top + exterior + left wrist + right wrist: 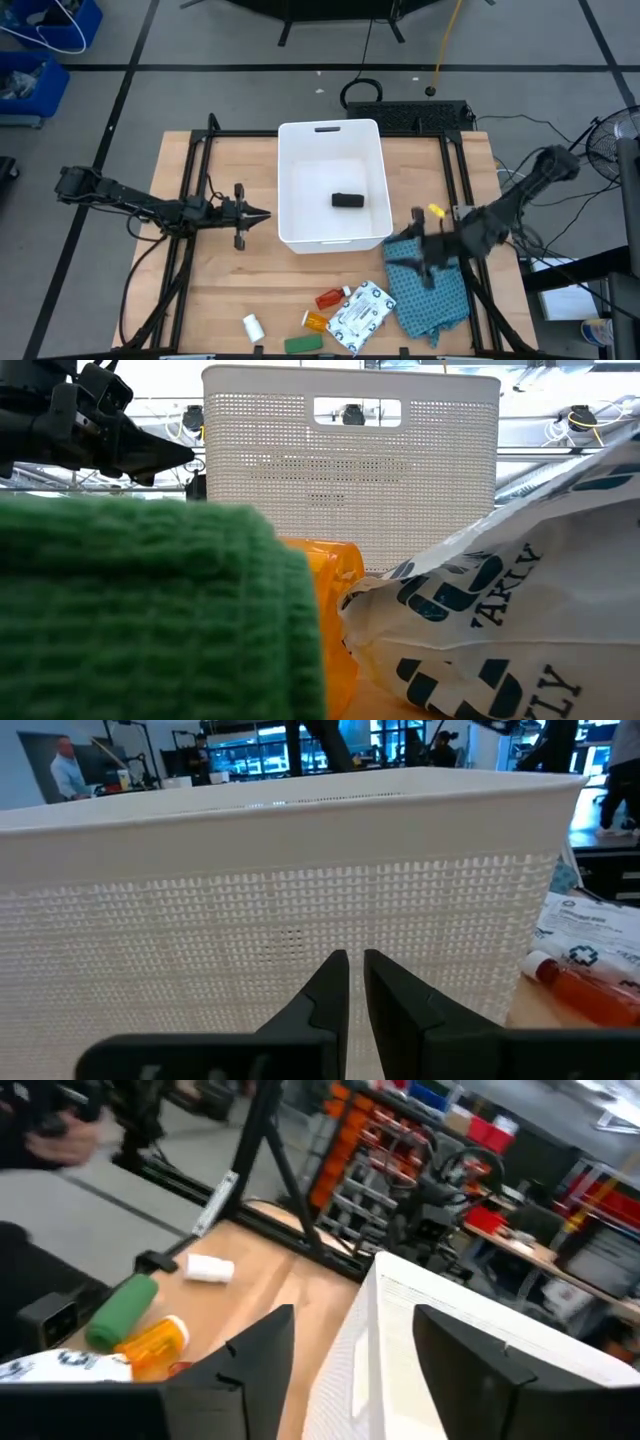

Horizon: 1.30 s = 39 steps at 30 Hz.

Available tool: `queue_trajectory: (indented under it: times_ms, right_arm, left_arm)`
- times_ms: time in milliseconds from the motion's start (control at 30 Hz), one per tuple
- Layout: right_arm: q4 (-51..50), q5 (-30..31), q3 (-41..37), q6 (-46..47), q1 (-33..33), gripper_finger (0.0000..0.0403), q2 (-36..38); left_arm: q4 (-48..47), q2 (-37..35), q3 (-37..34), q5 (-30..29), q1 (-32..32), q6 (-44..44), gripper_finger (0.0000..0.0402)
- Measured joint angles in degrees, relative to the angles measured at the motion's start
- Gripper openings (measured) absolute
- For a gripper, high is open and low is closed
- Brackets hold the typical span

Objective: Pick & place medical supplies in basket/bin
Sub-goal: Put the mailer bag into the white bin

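The white bin [296,190] stands mid-table with the black block [347,200] lying on its floor. Near the table's near edge lie the red bottle [330,298], orange vial [316,321], white patterned packet [361,312], little white bottle [253,326] and green cloth roll [303,343]. My left gripper [262,213] is shut and hangs left of the bin, pointing at its left wall [300,910]. My right gripper [398,241] is open beside the bin's near right corner [385,1295], holding nothing.
A teal waffle-weave cloth [432,288] lies crumpled under my right arm at the table's near right. Black frame rails [190,170] run along both sides of the table. In the low view the green roll [140,610] and the packet [500,630] fill the foreground.
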<state>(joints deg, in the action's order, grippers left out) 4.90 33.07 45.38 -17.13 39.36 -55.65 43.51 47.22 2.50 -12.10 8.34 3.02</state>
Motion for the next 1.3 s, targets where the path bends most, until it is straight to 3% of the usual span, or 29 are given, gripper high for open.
queue_trajectory:
  times_ms: [133, 367, 667, 867, 1033, 1300]
  right_arm:
    - [-0.08, 9.54, 8.17, 5.18, 5.28, 0.0219, -11.52]
    - [-3.0, 17.84, 20.72, 10.12, 10.88, 0.022, -26.19]
    - [-3.08, 14.42, 27.83, 25.96, 11.02, 0.0224, -38.83]
    - [-2.98, 7.31, 28.18, 37.69, 9.06, 0.0226, -43.49]
    - [-2.75, 9.94, 28.18, 37.56, 8.2, 0.0226, -47.67]
    - [1.69, 7.19, 31.26, 43.5, 7.62, 0.0228, -51.76]
  left_arm:
    - [0.12, 0.0, 0.0, -0.42, 0.0, -1.2, 0.0042]
    - [0.1, 0.0, 0.0, -1.07, 0.0, -1.46, 0.0042]
    - [0.52, 0.0, 0.0, -1.57, -0.04, 1.2, 0.0042]
    - [0.75, 0.0, 0.0, -1.61, -0.06, 1.68, 0.0042]
    - [1.86, 0.0, 0.02, -2.6, -0.04, 2.61, 0.0042]
    - [0.96, 0.0, 0.02, -4.02, -0.07, 0.98, 0.0042]
